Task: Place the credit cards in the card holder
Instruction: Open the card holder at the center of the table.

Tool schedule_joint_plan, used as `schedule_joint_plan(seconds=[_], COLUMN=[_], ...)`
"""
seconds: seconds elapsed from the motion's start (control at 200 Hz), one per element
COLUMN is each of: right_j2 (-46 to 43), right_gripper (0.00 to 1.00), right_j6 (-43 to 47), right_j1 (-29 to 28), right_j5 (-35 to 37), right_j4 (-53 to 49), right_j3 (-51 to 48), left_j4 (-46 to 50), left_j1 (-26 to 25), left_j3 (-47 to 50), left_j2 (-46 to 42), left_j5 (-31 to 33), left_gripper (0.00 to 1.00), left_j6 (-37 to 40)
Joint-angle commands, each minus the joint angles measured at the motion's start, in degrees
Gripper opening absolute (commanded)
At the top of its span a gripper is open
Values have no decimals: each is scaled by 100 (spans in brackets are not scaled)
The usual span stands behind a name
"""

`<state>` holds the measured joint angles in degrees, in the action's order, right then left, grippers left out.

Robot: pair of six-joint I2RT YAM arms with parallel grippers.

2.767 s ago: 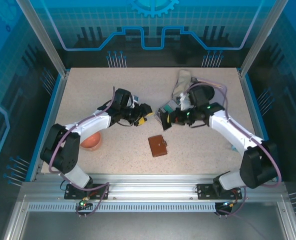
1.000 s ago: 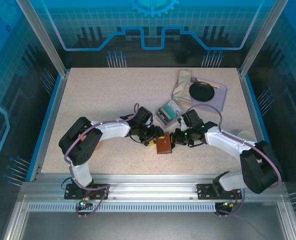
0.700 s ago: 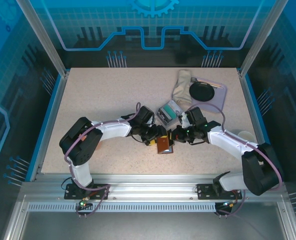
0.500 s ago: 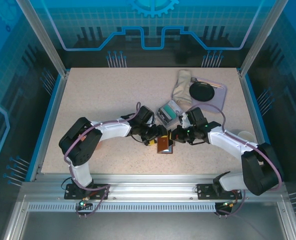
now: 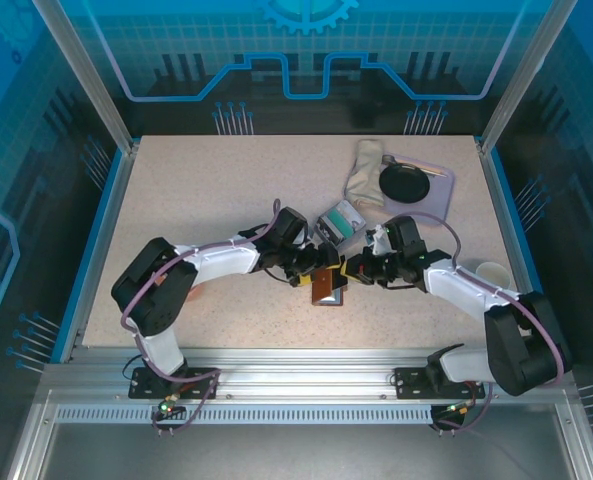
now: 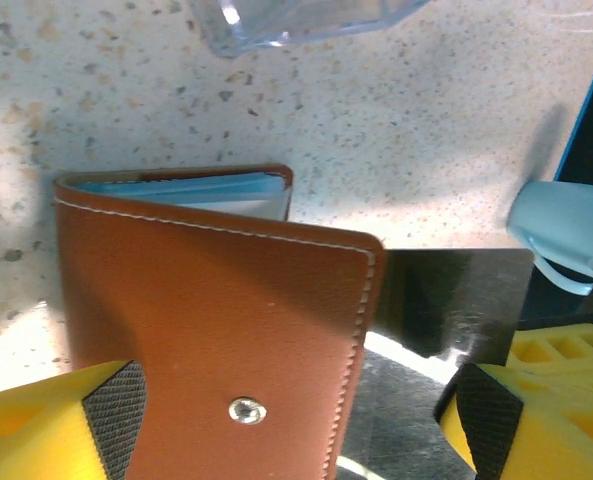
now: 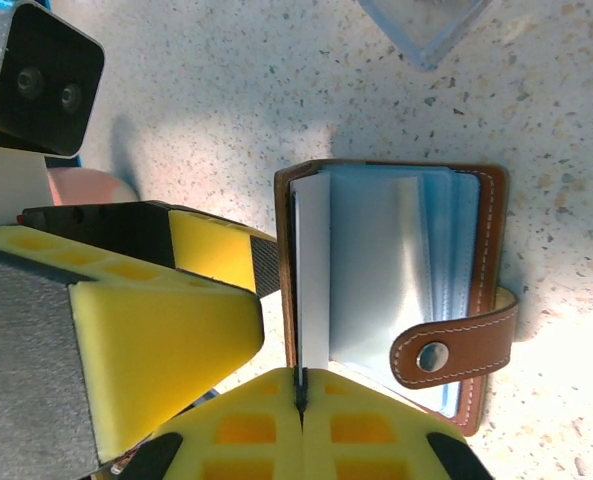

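The brown card holder [image 6: 216,320] lies on the table [image 5: 206,190], just below centre in the overhead view. It is half open, with its pale blue pockets showing. In the left wrist view it sits between the fingers of the left pincer [image 6: 296,405], whose jaws are apart. The finger at lower left rests against the studded cover, and the other is well clear at lower right.

The right pincer [image 7: 301,395] meets it from the opposite side, jaws together on a thin black card [image 7: 313,270] that stands just inside the left-hand cover. The snap tab hangs out at lower right of that view, and a corner of the clear tray [image 7: 426,35] lies near the top edge.

In the earliest picture the card holder lay shut and flat, alone, with both pincers higher up the frame by the tray.
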<state>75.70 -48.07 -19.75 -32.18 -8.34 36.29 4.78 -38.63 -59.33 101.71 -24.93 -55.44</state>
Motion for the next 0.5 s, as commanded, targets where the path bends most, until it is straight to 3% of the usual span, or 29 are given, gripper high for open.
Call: schedule_joint_plan(seconds=[0.0,0.195,0.495], right_j2=[-45,206,476], right_gripper=[0,0,0], right_j6=[-174,-534,-775], right_j1=[120,138,171], right_j5=[-413,-739,-941], right_j4=[379,1024,1401], right_j3=[-116,-268,-340], left_j4=[24,-113,-91], left_j1=[-37,-39,-39], left_j3=[-58,33,105], left_j2=[-52,67,41], left_j5=[-171,-210,-149], left_gripper=[85,76,42], left_j6=[98,-20,-11])
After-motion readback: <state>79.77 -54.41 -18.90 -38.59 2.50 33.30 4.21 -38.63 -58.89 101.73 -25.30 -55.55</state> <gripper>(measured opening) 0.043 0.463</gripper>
